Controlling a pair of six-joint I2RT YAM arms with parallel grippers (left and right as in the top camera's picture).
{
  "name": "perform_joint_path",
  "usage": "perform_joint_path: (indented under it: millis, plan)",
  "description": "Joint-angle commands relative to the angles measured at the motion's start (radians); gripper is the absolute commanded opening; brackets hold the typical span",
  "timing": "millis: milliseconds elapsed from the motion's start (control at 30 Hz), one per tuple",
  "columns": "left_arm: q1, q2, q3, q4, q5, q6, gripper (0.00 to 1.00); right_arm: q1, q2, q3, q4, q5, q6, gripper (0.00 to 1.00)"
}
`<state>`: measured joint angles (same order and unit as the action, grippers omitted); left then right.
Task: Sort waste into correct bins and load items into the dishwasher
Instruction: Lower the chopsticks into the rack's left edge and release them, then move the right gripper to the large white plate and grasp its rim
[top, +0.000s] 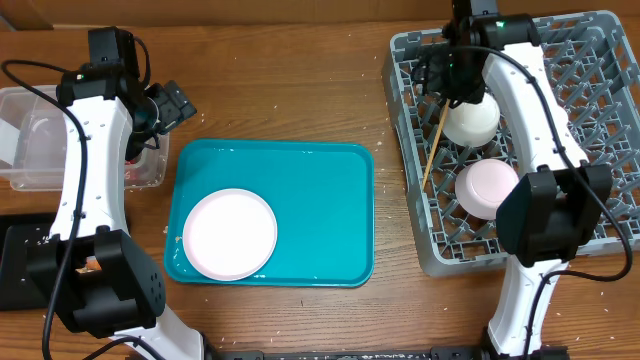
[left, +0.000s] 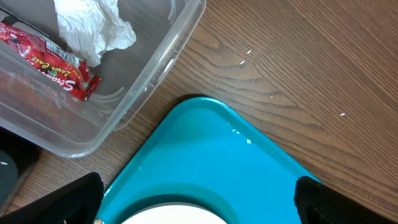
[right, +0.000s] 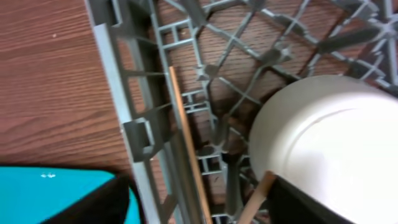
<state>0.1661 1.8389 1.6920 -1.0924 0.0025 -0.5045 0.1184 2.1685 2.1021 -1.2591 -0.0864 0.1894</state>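
The tub (top: 40, 150) is sitting at the left edge of the bench. It is a clear plastic box with smooth, round corners. A crumpled white wad (left: 93, 28) is lying inside it, all bumpy and creased. A shiny red wrapper (left: 43, 59) is lying just beside the wad, in the same tub. The flat black tray (top: 20, 270) is resting by the near left corner.

The left gripper (left: 199, 186) is hanging above the spot where the tub and the teal tray (top: 330, 200) are nearly meeting. Its two black fingers (left: 68, 202) are standing wide apart, and nothing is sitting between them.

The teal tray is lying in the middle of the bench. It is smooth and glossy, with round corners and a low rim. A round white plate (top: 230, 233) is lying flat on its near left part.

The grey rack (top: 600, 60) is filling the far right corner. It is a square plastic grid with many holes and upright pegs. Thin wooden chopsticks (top: 435, 148) are leaning along its left side. Two smooth bowls are sitting bottom up inside it, the far white bowl (top: 472, 122) touching the chopsticks and the near light pink bowl (top: 487, 188) just beside it.

The right gripper (right: 199, 193) is hovering over the far left part of the rack. Its dark fingers (right: 99, 208) are spread wide, gripping nothing.
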Motion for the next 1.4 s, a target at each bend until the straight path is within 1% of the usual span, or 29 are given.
perform_joint_path:
  millis: [0,100,200,400,567,600,633,667,700,733,800,833,867,933,1033,1067,1100,1167,1200,1233,1367]
  plan:
    - [0.003,0.002,0.018,0.0,-0.013,0.004,1.0,0.006,-0.037,0.028,0.005,-0.11,-0.045,0.75]
    - [0.003,0.002,0.018,0.0,-0.013,0.004,1.0,0.006,-0.037,0.028,0.016,-0.219,-0.067,0.75]
    - [0.003,0.002,0.018,0.0,-0.013,0.004,1.0,0.006,-0.037,0.028,0.023,-0.267,-0.067,0.73]
    - [0.003,0.002,0.018,0.0,-0.013,0.004,1.0,0.006,-0.04,0.029,0.004,-0.275,-0.064,0.73]
    - [0.003,0.002,0.018,0.0,-0.013,0.004,1.0,0.006,-0.061,0.048,0.009,-0.274,-0.063,0.7]
    - [0.003,0.002,0.018,0.0,-0.013,0.004,1.0,0.005,-0.065,0.055,0.01,-0.274,-0.063,0.67]
    - [0.003,0.002,0.018,0.0,-0.013,0.004,1.0,0.005,-0.067,0.062,0.01,-0.273,-0.063,0.6]
    - [0.003,0.002,0.018,0.0,-0.013,0.004,1.0,0.005,-0.071,0.067,0.01,-0.269,-0.063,0.5]
    - [0.003,0.002,0.018,0.0,-0.013,0.004,1.0,0.005,-0.071,0.069,0.011,-0.257,-0.063,0.44]
    - [0.003,0.002,0.018,0.0,-0.013,0.004,1.0,0.005,-0.071,0.072,0.011,-0.243,-0.063,0.34]
    - [0.003,0.002,0.018,0.0,-0.013,0.004,1.0,0.005,-0.071,0.072,0.007,-0.214,-0.059,0.23]
    - [0.003,0.002,0.018,0.0,-0.013,0.004,1.0,0.005,-0.071,0.072,0.003,-0.194,-0.059,0.15]
    - [0.003,0.002,0.018,0.0,-0.013,0.004,1.0,0.005,-0.071,0.072,-0.002,-0.179,-0.059,0.08]
    - [0.003,0.002,0.018,0.0,-0.013,0.004,1.0,0.005,-0.071,0.072,-0.004,-0.176,-0.059,0.04]
    - [0.003,0.002,0.018,0.0,-0.013,0.004,1.0,0.005,-0.072,0.072,-0.014,-0.175,-0.06,0.04]
    - [0.003,0.002,0.018,0.0,-0.013,0.004,1.0,0.005,-0.073,0.072,-0.016,-0.173,-0.06,0.09]
    - [0.003,0.002,0.018,0.0,-0.013,0.004,1.0,0.004,-0.076,0.072,-0.023,-0.151,-0.059,0.2]
    - [0.003,0.002,0.018,0.0,-0.013,0.004,1.0,0.004,-0.076,0.072,-0.027,-0.12,-0.053,0.34]
    - [0.003,0.002,0.018,0.0,-0.013,0.004,1.0,0.004,-0.076,0.072,-0.031,-0.111,-0.048,0.49]
    - [0.003,0.002,0.018,0.0,-0.013,0.004,1.0,0.004,-0.076,0.072,-0.035,-0.108,-0.048,0.58]
    - [0.003,0.002,0.018,0.0,-0.013,0.004,1.0,0.005,-0.085,0.072,-0.053,-0.109,-0.028,0.59]
